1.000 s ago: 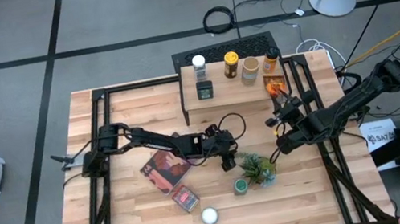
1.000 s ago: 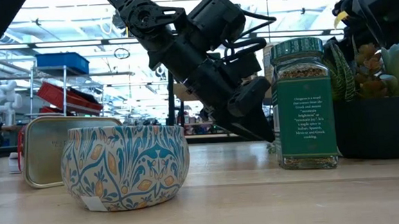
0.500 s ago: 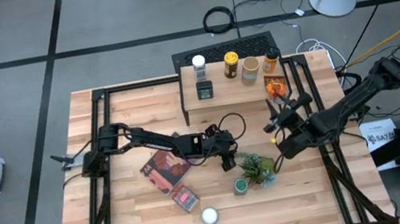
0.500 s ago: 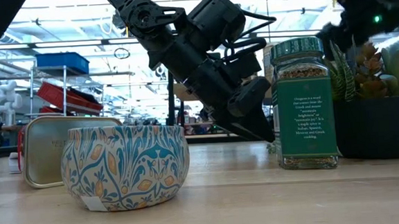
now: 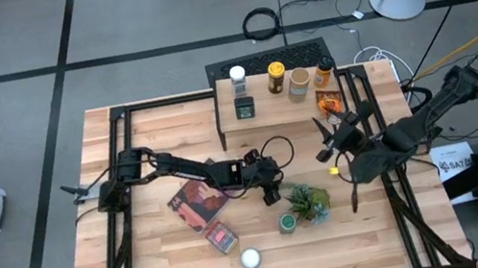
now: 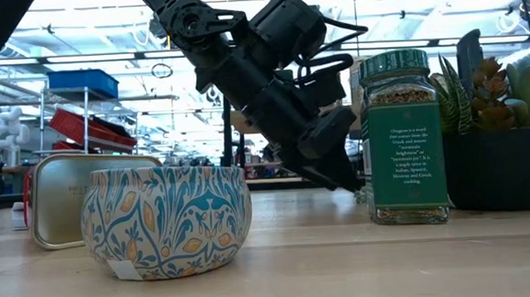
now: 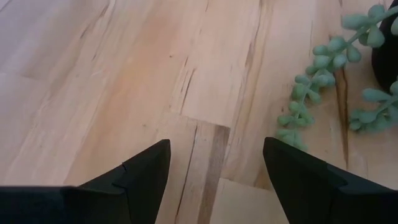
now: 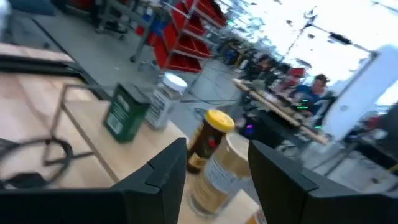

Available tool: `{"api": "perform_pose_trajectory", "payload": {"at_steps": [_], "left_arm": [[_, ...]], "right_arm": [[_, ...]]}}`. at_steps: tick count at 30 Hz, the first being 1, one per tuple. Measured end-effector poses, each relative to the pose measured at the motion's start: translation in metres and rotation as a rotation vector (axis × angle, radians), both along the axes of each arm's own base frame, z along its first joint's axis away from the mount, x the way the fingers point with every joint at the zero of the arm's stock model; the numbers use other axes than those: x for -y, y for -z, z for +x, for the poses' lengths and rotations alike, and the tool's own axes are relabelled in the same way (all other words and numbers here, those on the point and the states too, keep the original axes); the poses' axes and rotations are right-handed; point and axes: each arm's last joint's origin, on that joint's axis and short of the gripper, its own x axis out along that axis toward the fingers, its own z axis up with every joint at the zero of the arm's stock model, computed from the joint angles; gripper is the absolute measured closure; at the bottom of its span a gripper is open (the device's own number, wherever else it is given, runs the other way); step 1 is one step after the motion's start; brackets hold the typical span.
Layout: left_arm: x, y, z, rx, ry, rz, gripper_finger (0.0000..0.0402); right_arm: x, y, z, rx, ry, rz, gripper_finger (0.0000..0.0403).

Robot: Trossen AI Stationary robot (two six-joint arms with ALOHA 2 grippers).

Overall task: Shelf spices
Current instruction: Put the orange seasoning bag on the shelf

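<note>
The shelf (image 5: 267, 117) stands at the table's far edge and bears a white-topped jar (image 5: 237, 76), a dark green tin (image 5: 244, 107), a yellow-topped jar (image 5: 277, 74), a tan-topped jar (image 5: 298, 82), an orange bottle (image 5: 323, 68) and a flat orange packet (image 5: 328, 100). On the table stand a green-topped jar (image 5: 287, 221), a red tin (image 5: 221, 238) and a round patterned tin (image 5: 251, 258). My left gripper (image 5: 275, 189) is open, low over the wood beside the plant. My right gripper (image 5: 323, 139) hangs open and raised, pointing at the shelf jars (image 8: 208, 140).
A green potted plant (image 5: 309, 200) stands between the two grippers, its trailing strands (image 7: 311, 93) close to my left gripper. A maroon picture book (image 5: 197, 202) lies under the left arm. Black frame rails (image 5: 119, 173) run along the table's left and right sides.
My right gripper has risen from beside the plant and nearly left the top of the low view. It has also turned. The orange packet stays on the shelf.
</note>
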Motion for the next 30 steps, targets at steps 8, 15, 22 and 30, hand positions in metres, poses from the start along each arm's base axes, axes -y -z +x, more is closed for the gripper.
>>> {"api": "perform_pose_trajectory", "payload": {"at_steps": [8,15,22,30], "left_arm": [[0.0,-0.009,-0.001,0.012,0.003,0.003,0.0133],[0.0,-0.015,-0.001,0.029,0.016,0.015,0.0133],[0.0,-0.016,-0.001,0.035,0.015,0.014,0.0133],[0.001,-0.02,0.003,0.098,0.022,-0.028,0.0133]], "right_arm": [[0.017,-0.056,-0.011,0.057,-0.174,0.28,0.0279],[0.041,-0.06,-0.024,-0.164,-0.15,0.542,0.0273],[0.05,-0.056,-0.038,-0.433,-0.17,0.63,0.0266],[0.059,-0.042,-0.038,-0.651,-0.172,0.679,0.0266]]}}
